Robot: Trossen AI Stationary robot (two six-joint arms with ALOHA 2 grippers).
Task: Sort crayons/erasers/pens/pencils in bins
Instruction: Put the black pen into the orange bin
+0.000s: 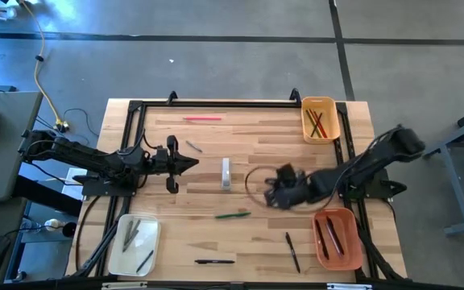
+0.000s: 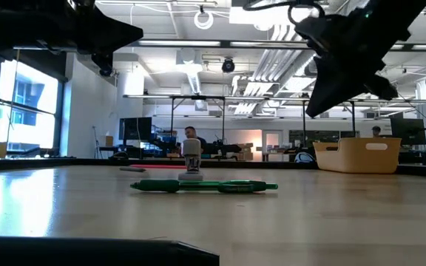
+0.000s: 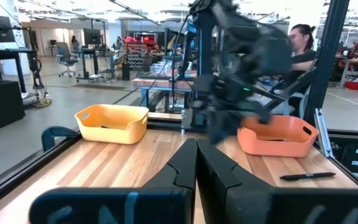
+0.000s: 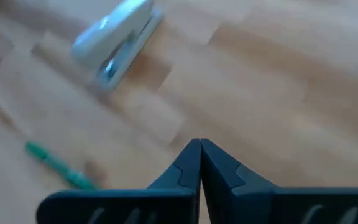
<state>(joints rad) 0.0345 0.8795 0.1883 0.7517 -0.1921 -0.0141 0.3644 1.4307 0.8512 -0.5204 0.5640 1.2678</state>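
Observation:
My right gripper [image 1: 271,193] hovers shut and empty over the table's middle right; in its wrist view [image 4: 199,147] a green pen [image 4: 58,165] and a white stapler-like object [image 4: 117,37] lie below it. The green pen [image 1: 234,214] lies flat near the table's middle. Two black pens [image 1: 214,261] [image 1: 293,251] lie near the front edge. A red pencil [image 1: 202,119] lies at the far side. My left gripper [image 1: 196,163] waits shut and level at the left. The yellow bin [image 1: 333,121] holds pencils, the orange bin [image 1: 353,242] dark pens, the white bin [image 1: 123,258] a few sticks.
The white stapler-like object [image 1: 225,173] sits between the two grippers. A small grey piece [image 1: 193,146] lies near my left gripper. A black frame [image 1: 216,102] runs round the table's edges. A person [image 3: 300,40] sits beyond the table.

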